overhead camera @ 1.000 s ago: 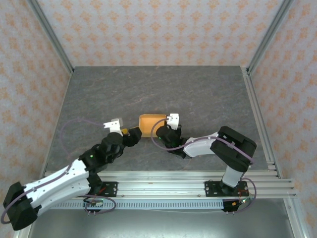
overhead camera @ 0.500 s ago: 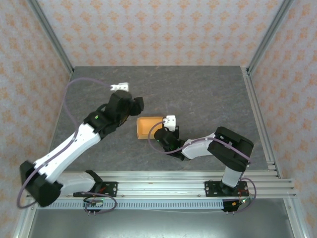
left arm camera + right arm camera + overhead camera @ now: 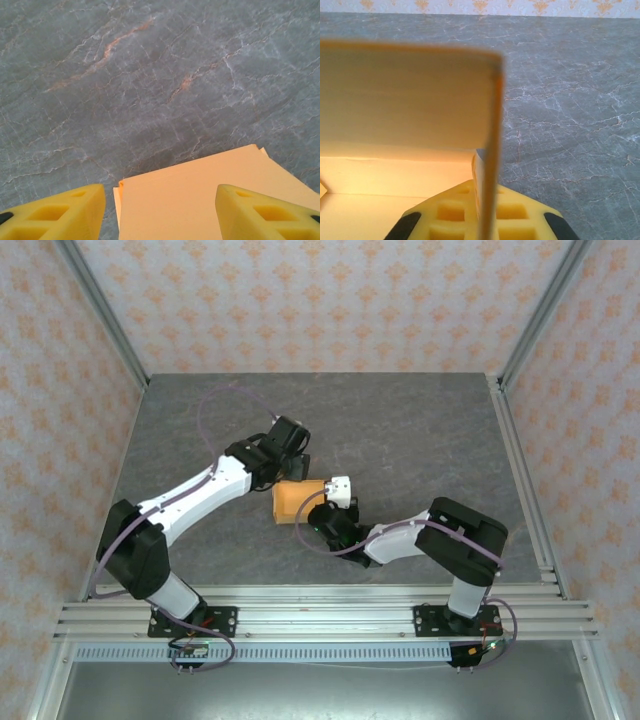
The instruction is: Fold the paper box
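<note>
A thin upright wall of the tan-orange kraft-card paper box (image 3: pixel 292 501) (image 3: pixel 405 95) is being pinched in the right gripper (image 3: pixel 312 510) (image 3: pixel 480 200) jaws. The left gripper (image 3: pixel 297 466) (image 3: pixel 159 190) is being held over the box's far edge, jaws spread.

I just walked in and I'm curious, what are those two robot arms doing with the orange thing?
They are folding a paper box on the grey table. The right tool is shut on one upright wall of the card. The left tool hovers open over the box's far edge, not gripping it.
</note>
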Robot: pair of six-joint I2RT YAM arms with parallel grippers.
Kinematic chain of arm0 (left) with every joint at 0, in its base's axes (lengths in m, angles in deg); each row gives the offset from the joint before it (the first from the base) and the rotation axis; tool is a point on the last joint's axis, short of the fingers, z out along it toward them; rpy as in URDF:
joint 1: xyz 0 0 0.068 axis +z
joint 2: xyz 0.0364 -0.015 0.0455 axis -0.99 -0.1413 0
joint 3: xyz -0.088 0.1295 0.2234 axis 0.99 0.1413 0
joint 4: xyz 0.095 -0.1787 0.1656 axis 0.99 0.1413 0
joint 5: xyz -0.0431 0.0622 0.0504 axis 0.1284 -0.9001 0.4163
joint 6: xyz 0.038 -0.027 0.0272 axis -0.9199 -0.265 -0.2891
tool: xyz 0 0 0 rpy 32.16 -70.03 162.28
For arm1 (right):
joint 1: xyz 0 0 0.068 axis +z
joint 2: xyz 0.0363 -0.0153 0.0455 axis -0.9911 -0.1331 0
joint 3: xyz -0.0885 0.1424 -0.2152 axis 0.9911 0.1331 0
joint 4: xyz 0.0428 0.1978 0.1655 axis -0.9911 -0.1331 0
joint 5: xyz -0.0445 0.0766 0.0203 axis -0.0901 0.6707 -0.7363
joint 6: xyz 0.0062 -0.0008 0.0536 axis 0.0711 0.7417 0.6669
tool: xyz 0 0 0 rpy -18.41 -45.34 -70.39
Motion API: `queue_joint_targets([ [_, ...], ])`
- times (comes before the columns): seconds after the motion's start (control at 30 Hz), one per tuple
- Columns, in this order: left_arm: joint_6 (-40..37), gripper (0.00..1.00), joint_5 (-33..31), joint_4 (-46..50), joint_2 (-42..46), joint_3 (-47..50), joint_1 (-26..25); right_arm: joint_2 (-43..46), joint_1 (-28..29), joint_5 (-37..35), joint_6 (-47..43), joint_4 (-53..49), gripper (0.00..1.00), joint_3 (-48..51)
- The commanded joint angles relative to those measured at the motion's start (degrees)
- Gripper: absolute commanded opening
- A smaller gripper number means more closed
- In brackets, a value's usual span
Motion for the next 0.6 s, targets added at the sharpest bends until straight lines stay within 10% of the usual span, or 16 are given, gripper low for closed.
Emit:
queue_joint_targets([
  [0.0,-1.69,0.59,-0.83,2.74,-0.99,-0.69,-1.0,-3.36,1.16,3.45,-0.46,-10.58,0.11,0.91],
  [0.57,0.45,0.51,-4.59,1.1,-5.04,2.02,-2.61,5.07,3.78,2.31,4.47,-25.9,0.54,-0.13],
])
